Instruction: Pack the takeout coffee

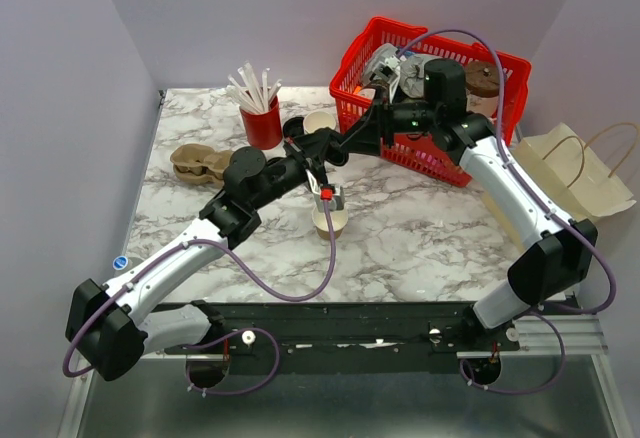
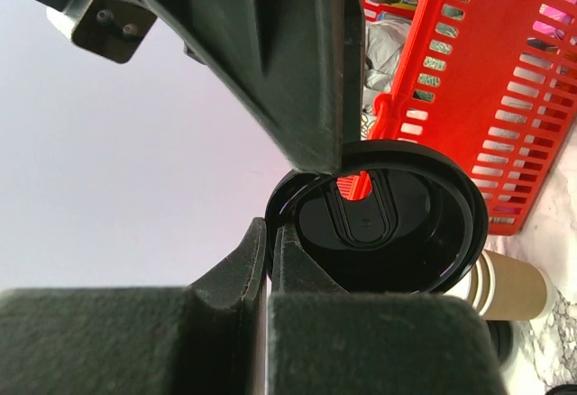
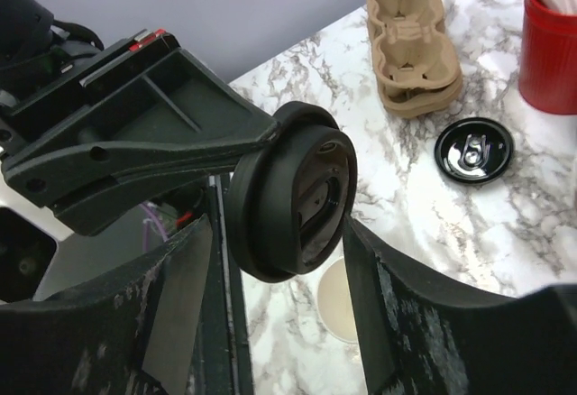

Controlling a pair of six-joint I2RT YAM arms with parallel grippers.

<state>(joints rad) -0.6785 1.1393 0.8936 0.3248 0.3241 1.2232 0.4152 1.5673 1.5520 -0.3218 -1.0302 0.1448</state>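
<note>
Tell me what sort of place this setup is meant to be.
Probably a mock café takeout counter: marble-look table, red cup of straws, pulp cup carriers, paper bag.

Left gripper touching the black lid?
Touching. Left wrist view shows the left gripper pinching the black lid by its rim, no gap.

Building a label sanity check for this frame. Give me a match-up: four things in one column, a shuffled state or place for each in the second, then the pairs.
Column one
1 takeout cup
2 red cup
3 paper bag
4 left gripper

Column two
A shut on a black lid
B holds white straws
C at the right edge of the top view
D uncovered, standing on the table under that lid

Pairs: 1-D, 2-B, 3-C, 4-A
</note>
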